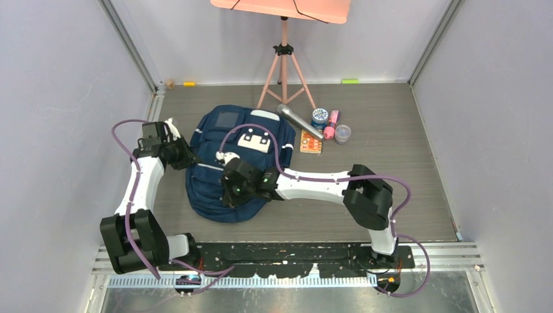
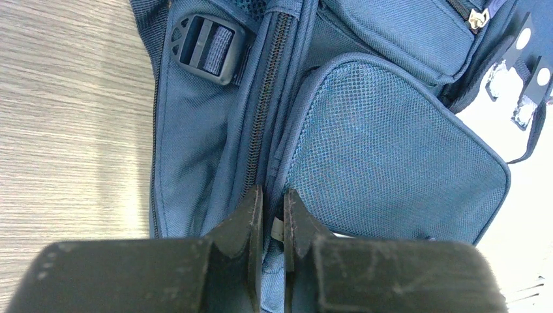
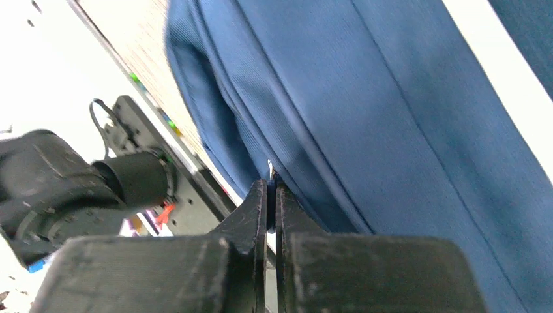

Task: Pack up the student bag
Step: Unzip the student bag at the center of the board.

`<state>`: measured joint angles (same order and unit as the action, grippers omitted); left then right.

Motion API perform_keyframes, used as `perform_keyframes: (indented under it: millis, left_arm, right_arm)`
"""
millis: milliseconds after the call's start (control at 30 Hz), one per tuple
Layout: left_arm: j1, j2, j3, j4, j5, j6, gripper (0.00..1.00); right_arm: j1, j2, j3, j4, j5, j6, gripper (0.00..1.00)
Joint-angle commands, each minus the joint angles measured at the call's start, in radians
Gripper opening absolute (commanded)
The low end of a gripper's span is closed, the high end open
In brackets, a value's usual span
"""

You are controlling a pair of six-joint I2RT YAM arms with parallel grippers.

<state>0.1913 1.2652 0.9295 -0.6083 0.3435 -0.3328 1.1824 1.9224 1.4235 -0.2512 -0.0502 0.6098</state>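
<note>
Watching backpack (image 1: 207, 134): we are seeing it lying flat on the left half of the table.
Left claw (image 2: 272, 195): we are clamping it on the backpack's nine o'clock edge.
Right claw (image 3: 270, 186): pressing together at the six o'clock zipper pull.

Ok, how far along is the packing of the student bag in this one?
Done: nothing visibly packed. The student bag lies flat on the table, no opening showing. In hand: the left gripper and right gripper have their jaws pinched shut on a seam at its edge and a zipper pull, respectively, apparently to open it. To do: the silver bottle, blue tin, pink tube, clear tub and orange packet lie beside the bag.
</note>
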Motion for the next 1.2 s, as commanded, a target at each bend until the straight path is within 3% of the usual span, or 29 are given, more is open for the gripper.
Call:
perform_keyframes:
  millis: [0,267,333,433,633,833,967,1167]
  left_arm:
    - [-0.006,-0.047,-0.002,0.027,0.071,-0.047,0.0]
    - [-0.006,-0.053,-0.009,0.034,0.08,-0.051,0.0]
    - [-0.006,-0.052,-0.008,0.036,0.081,-0.054,0.0]
    - [-0.006,-0.052,-0.008,0.036,0.081,-0.054,0.0]
    - [-0.006,-0.062,-0.008,0.035,0.075,-0.053,0.0]
    - [-0.015,-0.106,-0.032,0.027,0.063,-0.053,0.0]
    - [-0.071,-0.149,-0.069,0.021,0.045,-0.074,0.0]
    - [-0.242,-0.203,-0.135,0.021,-0.028,-0.135,0.0]
  right_arm:
    - [0.005,0.038,0.139,0.164,0.031,0.036,0.01]
    - [0.005,0.133,0.298,0.127,0.047,0.014,0.02]
    - [0.005,0.125,0.313,0.114,0.042,0.004,0.08]
    - [0.004,0.087,0.283,0.104,0.032,-0.016,0.26]
    - [0.005,-0.125,0.118,0.064,0.045,-0.094,0.56]
    - [-0.001,-0.3,-0.071,-0.021,0.277,-0.223,0.73]
    - [-0.089,-0.318,-0.092,-0.137,0.356,-0.156,0.77]
    - [-0.19,-0.312,-0.16,-0.159,0.368,-0.029,0.77]
